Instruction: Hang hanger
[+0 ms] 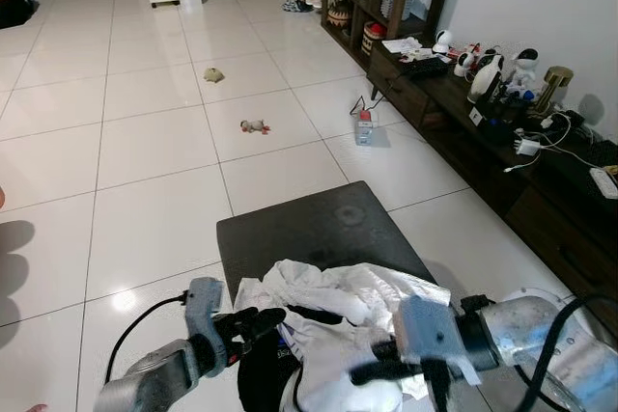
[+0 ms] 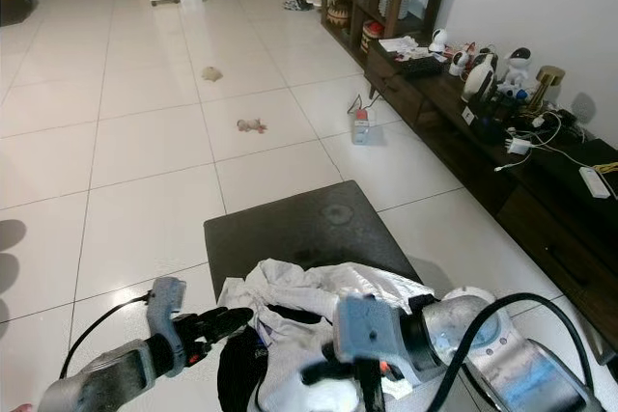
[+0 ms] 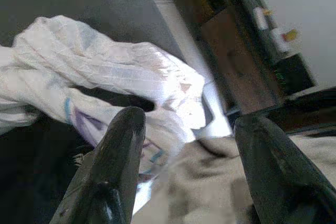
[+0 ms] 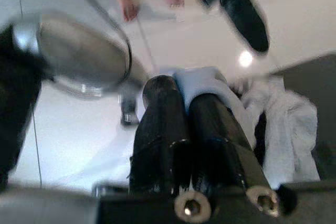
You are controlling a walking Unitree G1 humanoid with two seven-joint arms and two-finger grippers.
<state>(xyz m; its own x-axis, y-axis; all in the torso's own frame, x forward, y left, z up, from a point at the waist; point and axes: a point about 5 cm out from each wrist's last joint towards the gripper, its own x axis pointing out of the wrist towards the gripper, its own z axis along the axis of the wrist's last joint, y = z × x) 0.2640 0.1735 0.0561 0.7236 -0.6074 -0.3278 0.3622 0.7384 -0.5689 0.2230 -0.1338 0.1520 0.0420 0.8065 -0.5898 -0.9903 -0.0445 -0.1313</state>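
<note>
A crumpled white garment (image 1: 348,301) lies at the near end of a low dark table (image 1: 319,224), with black cloth (image 1: 263,373) under its left side. My left gripper (image 1: 259,321) is at the garment's left edge; in the left wrist view its fingers (image 3: 118,156) stand wide apart and open, with the white garment (image 3: 94,72) beyond them. My right gripper (image 1: 365,371) hovers over the near part of the garment, pointing left toward the left arm. Its fingers (image 4: 181,129) stand a little apart at the tips, with white cloth between them.
White tile floor surrounds the table. A long dark sideboard (image 1: 502,132) with gadgets and cables runs along the right wall. A small bottle (image 1: 363,128) and two small toys (image 1: 254,125) (image 1: 213,74) lie on the floor ahead. A person's bare feet (image 4: 126,1) are nearby.
</note>
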